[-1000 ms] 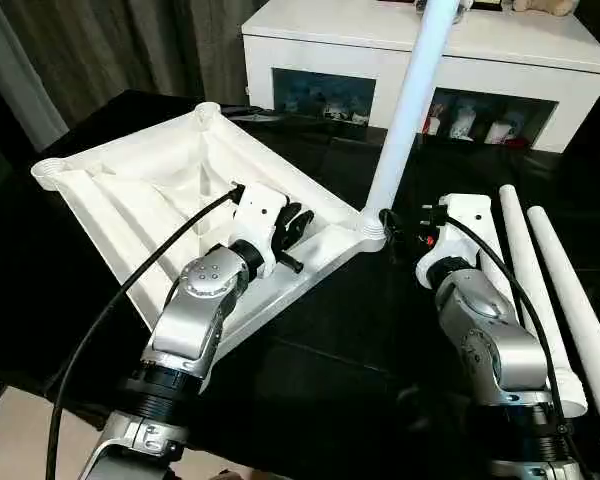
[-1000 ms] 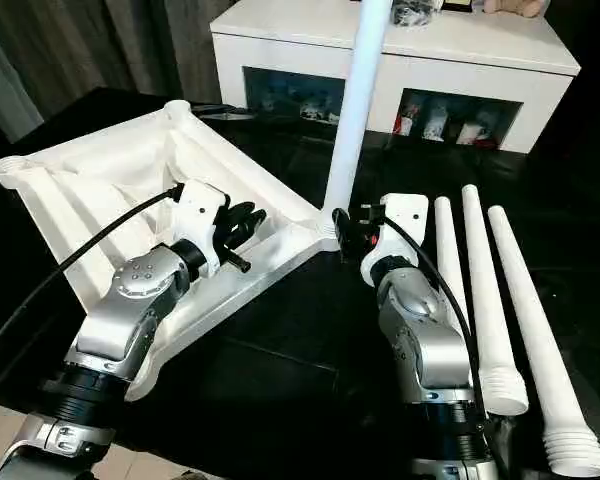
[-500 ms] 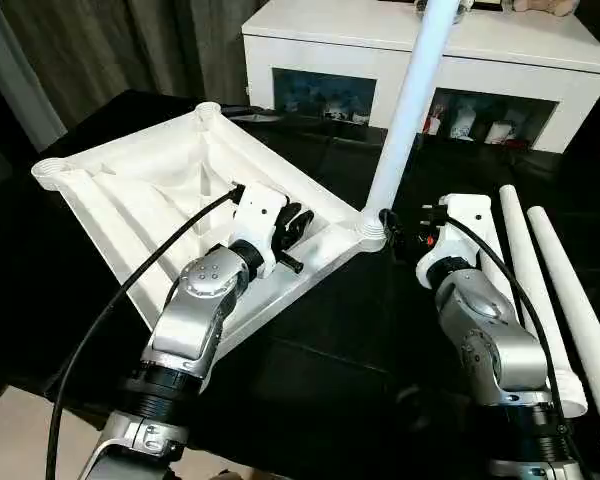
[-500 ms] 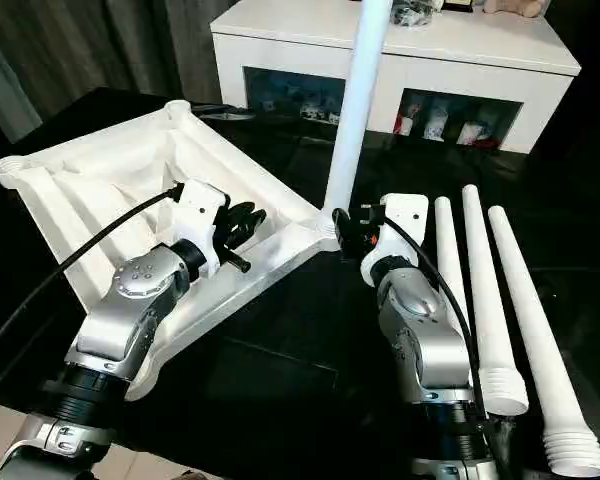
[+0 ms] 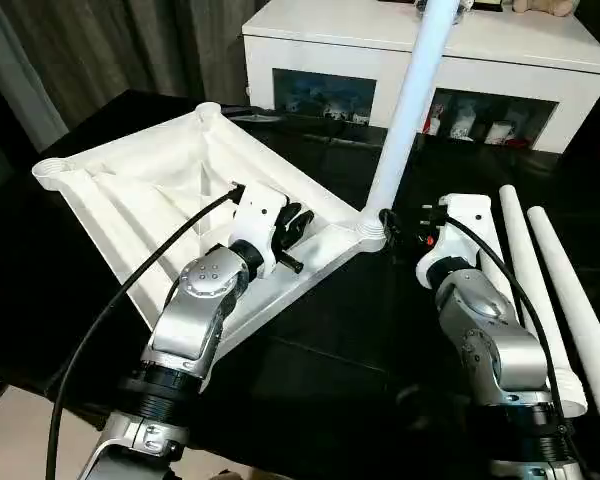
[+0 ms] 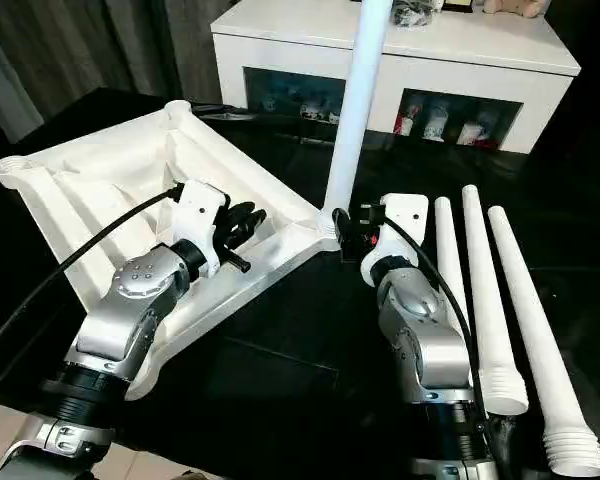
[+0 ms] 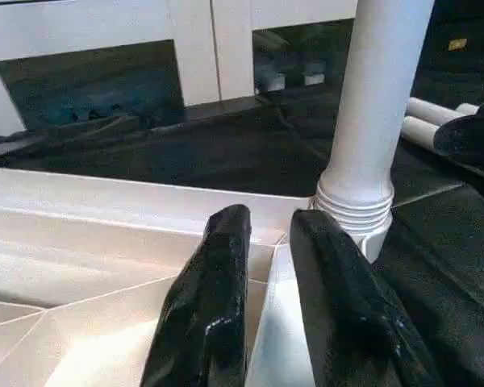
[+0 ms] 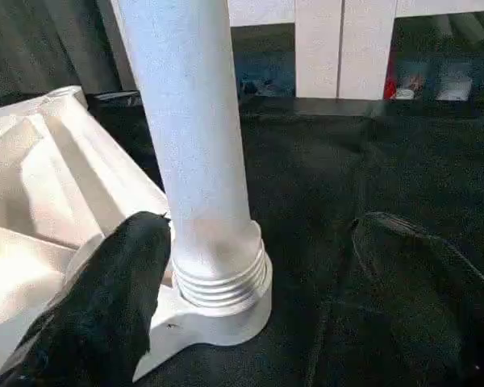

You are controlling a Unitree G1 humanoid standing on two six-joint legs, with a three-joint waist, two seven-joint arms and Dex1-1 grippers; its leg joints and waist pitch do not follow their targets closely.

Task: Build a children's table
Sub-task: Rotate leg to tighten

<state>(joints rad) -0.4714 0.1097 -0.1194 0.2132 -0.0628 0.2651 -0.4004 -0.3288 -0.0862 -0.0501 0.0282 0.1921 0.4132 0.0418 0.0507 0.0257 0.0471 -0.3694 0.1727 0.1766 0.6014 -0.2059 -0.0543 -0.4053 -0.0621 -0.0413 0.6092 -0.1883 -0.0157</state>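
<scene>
Left claw (image 5: pixel 298 224) clamped on rim of upturned children's table (image 5: pixel 140 190), unmoved across the last second; right claw (image 8: pixel 258 266) gaping around upright leg (image 5: pixel 408 110) at near corner socket (image 5: pixel 368 232). Nothing shifted: leg apparently seated, three legs (image 6: pixel 490 300) waiting on black tabletop (image 5: pixel 340 330).

Black surface (image 6: pixel 280 340) carries upturned table top (image 6: pixel 110 190) and three loose legs (image 6: pixel 485 300)

I see even, soft room light — white plastic reads bright, the black cloth (image 5: pixel 330 330) swallows detail.
</scene>
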